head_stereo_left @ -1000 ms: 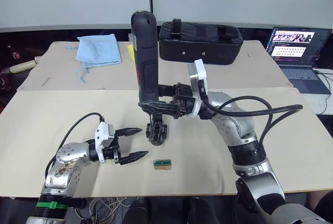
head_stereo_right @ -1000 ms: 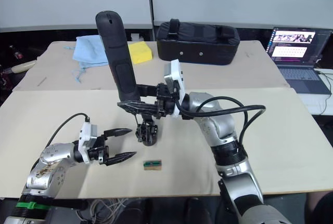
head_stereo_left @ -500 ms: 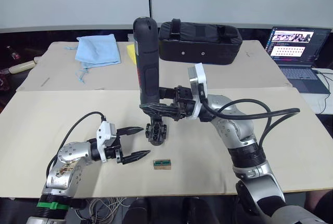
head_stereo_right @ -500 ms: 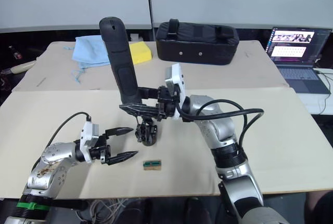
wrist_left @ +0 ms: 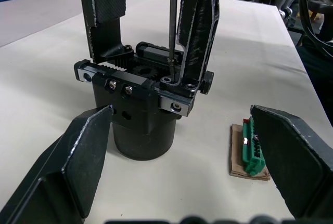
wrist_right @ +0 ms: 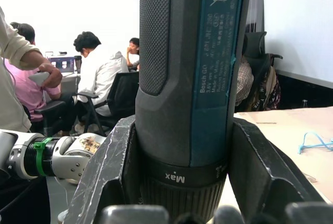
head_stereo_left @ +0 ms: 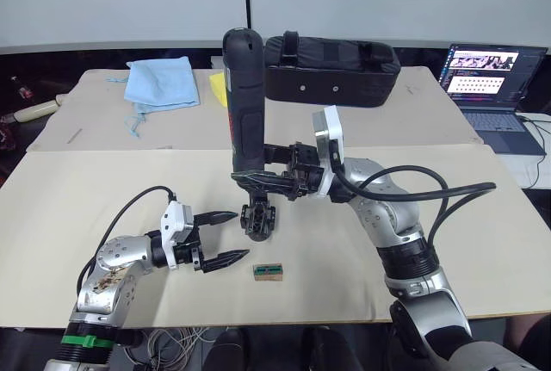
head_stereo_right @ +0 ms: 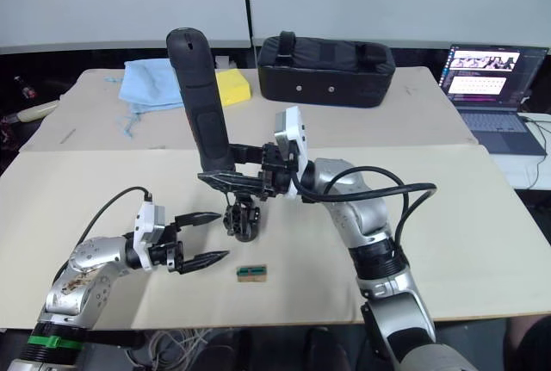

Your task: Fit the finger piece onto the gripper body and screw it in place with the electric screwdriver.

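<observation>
The gripper body (head_stereo_left: 258,219) stands mid-table on its round base. A black tapered finger piece (wrist_left: 200,26) rises upright from its top bracket, and a second like piece (wrist_left: 103,11) stands beside it. My right gripper (head_stereo_left: 247,180) is shut on the electric screwdriver (head_stereo_left: 244,104), held upright above the body. The thin bit (wrist_left: 171,21) comes down to a screw hole at the finger piece's foot. In the right wrist view the screwdriver (wrist_right: 187,78) sits between both fingers (wrist_right: 112,167). My left gripper (head_stereo_left: 222,238) is open, just left of the body, holding nothing.
A small brown-and-green box (head_stereo_left: 269,272) lies in front of the gripper body. At the back are a black padded bag (head_stereo_left: 331,65), a blue cloth (head_stereo_left: 161,80) and a yellow sponge (head_stereo_right: 231,87). A laptop (head_stereo_left: 495,87) sits far right. Seated people (wrist_right: 99,78) show in the right wrist view.
The screwdriver has come down slightly and its top has shifted a little right, standing straighter over the gripper body. The left gripper has stayed open in about the same place.
</observation>
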Robot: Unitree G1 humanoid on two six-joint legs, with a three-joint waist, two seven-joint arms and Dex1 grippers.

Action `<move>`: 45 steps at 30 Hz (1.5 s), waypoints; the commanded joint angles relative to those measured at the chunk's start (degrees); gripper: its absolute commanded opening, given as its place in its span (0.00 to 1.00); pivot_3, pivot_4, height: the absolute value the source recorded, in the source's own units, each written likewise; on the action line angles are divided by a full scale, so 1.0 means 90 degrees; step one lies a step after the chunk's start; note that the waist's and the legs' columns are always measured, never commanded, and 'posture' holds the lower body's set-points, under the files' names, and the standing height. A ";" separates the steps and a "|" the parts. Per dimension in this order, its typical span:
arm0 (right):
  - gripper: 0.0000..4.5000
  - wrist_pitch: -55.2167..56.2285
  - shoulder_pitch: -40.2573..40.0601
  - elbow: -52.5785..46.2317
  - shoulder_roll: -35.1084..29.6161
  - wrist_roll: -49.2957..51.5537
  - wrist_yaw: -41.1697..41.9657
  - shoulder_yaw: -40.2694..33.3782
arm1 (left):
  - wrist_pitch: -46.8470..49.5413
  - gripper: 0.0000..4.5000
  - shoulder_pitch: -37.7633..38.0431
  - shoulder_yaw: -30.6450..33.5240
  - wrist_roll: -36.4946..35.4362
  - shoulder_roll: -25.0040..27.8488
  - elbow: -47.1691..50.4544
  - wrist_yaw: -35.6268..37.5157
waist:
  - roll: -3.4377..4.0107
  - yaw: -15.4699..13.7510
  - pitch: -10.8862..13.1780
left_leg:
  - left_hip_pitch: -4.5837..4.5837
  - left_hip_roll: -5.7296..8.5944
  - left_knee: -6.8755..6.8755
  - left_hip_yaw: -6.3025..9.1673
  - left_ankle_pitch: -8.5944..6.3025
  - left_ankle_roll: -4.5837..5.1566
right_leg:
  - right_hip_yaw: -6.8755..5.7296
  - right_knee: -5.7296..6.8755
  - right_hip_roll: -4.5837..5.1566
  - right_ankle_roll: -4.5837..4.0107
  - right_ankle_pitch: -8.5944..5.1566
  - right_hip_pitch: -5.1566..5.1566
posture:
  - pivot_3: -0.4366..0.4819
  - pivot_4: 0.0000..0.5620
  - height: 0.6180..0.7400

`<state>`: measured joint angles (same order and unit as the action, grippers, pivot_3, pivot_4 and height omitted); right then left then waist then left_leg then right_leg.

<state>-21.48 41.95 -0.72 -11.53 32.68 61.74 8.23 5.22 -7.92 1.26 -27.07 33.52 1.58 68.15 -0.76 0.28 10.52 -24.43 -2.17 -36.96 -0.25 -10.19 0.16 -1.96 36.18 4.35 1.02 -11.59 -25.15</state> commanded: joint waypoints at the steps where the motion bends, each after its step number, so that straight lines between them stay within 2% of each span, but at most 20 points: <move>1: 0.43 0.0250 0.0081 -0.0347 0.0058 0.0052 -0.0010 -0.0102 | -0.0059 1.00 0.0012 0.0007 -0.0008 -0.0021 0.0177 -0.0020 | 0.0000 0.0002 0.0000 | 0.0000 0.0000 0.0000 0.0000 0.0000 0.0000 | 0.0000 0.0000 0.0000 0.0000 0.0000 0.0000 | 0.48 0.27 1.00; 45: 0.43 0.0339 0.0064 -0.0273 0.0098 -0.0032 0.0085 -0.0047 | 0.0071 1.00 0.0029 -0.0045 -0.0016 -0.0065 0.0330 -0.0190 | 0.0000 0.0043 0.0000 | 0.0002 0.0000 0.0000 0.0000 0.0000 0.0000 | 0.0002 0.0002 -0.0001 0.0000 0.0000 0.0001 | 0.48 0.27 1.00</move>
<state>-20.03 41.95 -0.72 -10.97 31.65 62.19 8.45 6.26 -7.24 0.87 -27.07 33.10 3.11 66.44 -0.76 0.66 10.52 -24.41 -2.17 -36.96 -0.25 -10.19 0.16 -1.95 36.20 4.35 1.01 -11.59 -25.14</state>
